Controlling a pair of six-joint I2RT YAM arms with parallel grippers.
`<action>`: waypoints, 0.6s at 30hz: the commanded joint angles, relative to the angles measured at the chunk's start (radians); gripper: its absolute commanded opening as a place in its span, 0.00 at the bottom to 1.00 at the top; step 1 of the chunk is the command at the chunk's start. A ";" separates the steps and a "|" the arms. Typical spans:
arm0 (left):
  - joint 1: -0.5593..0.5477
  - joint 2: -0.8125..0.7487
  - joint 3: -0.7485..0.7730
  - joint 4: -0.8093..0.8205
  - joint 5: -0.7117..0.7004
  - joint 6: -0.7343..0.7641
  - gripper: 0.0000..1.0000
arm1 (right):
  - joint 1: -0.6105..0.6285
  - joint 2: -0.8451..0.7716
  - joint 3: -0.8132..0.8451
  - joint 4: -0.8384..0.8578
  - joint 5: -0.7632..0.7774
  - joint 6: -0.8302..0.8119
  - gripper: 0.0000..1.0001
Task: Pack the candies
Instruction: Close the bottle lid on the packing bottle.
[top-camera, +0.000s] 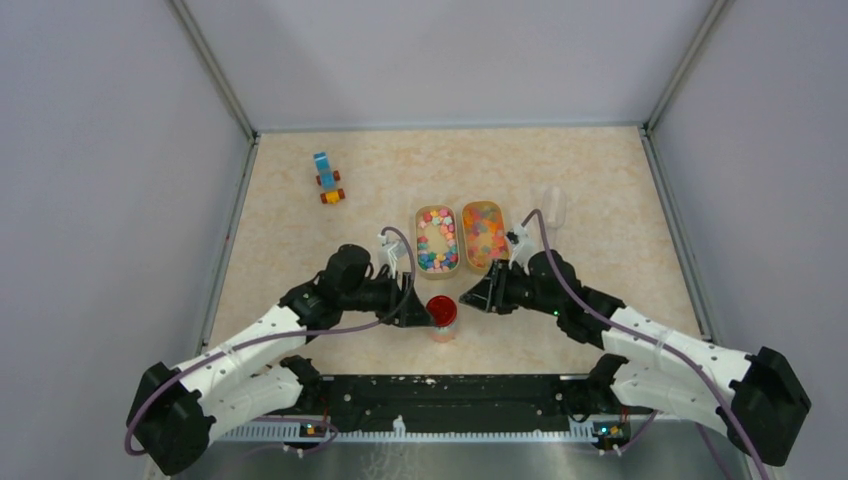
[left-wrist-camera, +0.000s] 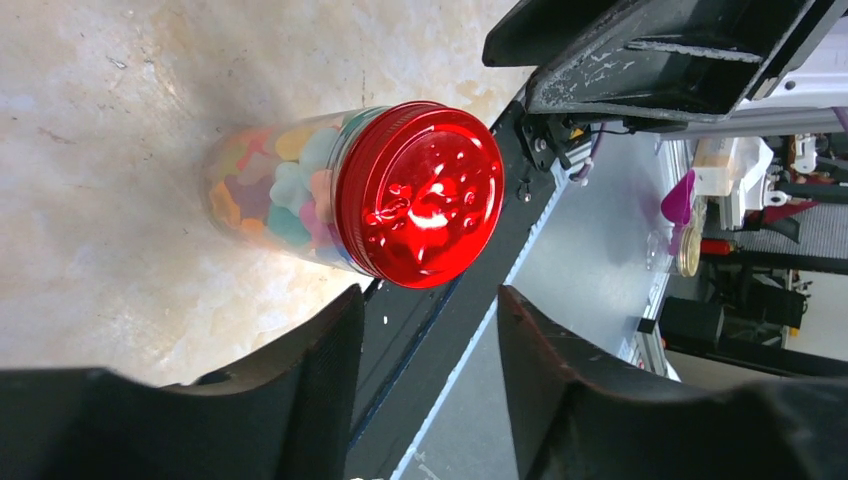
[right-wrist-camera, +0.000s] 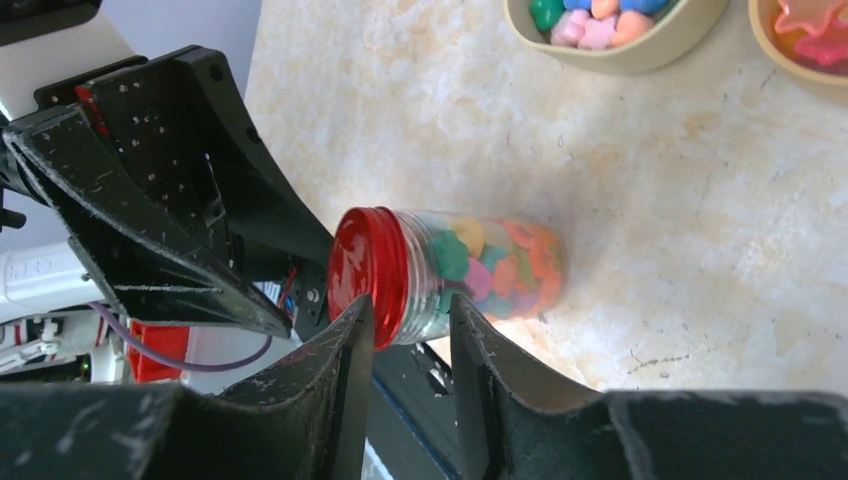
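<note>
One toy car (top-camera: 327, 180) sits far left on the table (top-camera: 620, 290). Right of it, the left gripper (left-wrist-camera: 430, 300) points at a jar (right-wrist-camera: 495, 270), its fingers spread apart with nothing between them. The jar stands near the front edge between both grippers, a red lid (left-wrist-camera: 425, 195) on top and candies (left-wrist-camera: 280, 195) packed inside. Just beyond it lie two oval dishes (top-camera: 419, 243) side by side, both holding more candies. The right gripper (right-wrist-camera: 410, 305) faces the jar from the right, fingers parted, tips close beside the lid, not clamped on it.
</note>
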 joint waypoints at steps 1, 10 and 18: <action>-0.005 -0.045 0.059 -0.032 -0.037 0.021 0.62 | 0.035 0.012 0.093 -0.010 0.037 -0.073 0.34; -0.003 -0.029 0.051 -0.030 -0.067 0.034 0.80 | 0.116 0.116 0.170 -0.096 0.142 -0.132 0.37; -0.003 0.020 0.044 -0.001 -0.060 0.037 0.83 | 0.129 0.134 0.163 -0.136 0.193 -0.150 0.39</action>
